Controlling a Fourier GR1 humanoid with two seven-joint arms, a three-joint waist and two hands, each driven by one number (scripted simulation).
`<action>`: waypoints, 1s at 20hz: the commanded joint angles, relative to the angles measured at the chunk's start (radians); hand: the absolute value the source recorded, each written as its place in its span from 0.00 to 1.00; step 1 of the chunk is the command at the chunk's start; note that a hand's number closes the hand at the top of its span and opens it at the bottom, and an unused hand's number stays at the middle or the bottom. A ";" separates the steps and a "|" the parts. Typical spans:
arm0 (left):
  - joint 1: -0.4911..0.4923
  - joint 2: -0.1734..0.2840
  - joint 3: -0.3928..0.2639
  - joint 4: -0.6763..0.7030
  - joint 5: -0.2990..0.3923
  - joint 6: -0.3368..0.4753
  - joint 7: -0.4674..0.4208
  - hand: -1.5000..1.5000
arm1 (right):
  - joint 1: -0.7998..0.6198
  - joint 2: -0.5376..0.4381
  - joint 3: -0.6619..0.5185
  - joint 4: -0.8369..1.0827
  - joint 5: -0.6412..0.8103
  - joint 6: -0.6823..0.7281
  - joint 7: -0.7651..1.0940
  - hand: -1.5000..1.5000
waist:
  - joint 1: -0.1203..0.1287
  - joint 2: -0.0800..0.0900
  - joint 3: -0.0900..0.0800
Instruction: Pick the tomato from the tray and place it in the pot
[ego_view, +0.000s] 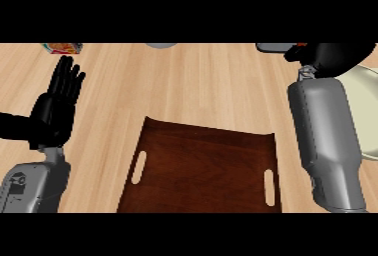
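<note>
The dark brown wooden tray (199, 170) lies at the lower middle of the counter, and nothing shows on it. Only a small sliver of the tomato is visible, at the top right by my right hand. At the right edge sits the pale cream pot (367, 95), partly hidden by my right forearm. My right hand (332, 56) shows as a black mass at the top right, over the pot's far rim; whether it holds anything is hidden. My left hand (55, 107) rests open at the left, fingers up, well away from the tray.
A small colourful box (63, 47) stands at the top left edge. A grey round object (161, 45) peeks in at the top middle, and a grey piece (275, 47) lies by my right hand. Light wooden counter surrounds the tray.
</note>
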 joint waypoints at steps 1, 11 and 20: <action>0.031 0.047 0.046 -0.032 0.045 -0.053 0.011 0.50 | 0.042 -0.060 -0.032 -0.027 -0.026 0.055 0.015 1.00 | -0.007 -0.004 0.001; 0.027 -0.004 0.017 -0.020 0.006 -0.016 0.018 0.50 | 0.321 -0.173 -0.094 -0.165 -0.253 -0.084 -0.172 1.00 | -0.011 -0.003 0.002; -0.007 -0.020 0.016 -0.019 -0.012 -0.006 0.023 0.50 | 0.321 -0.319 -0.161 0.081 -0.411 -0.223 -0.310 1.00 | -0.006 -0.001 0.002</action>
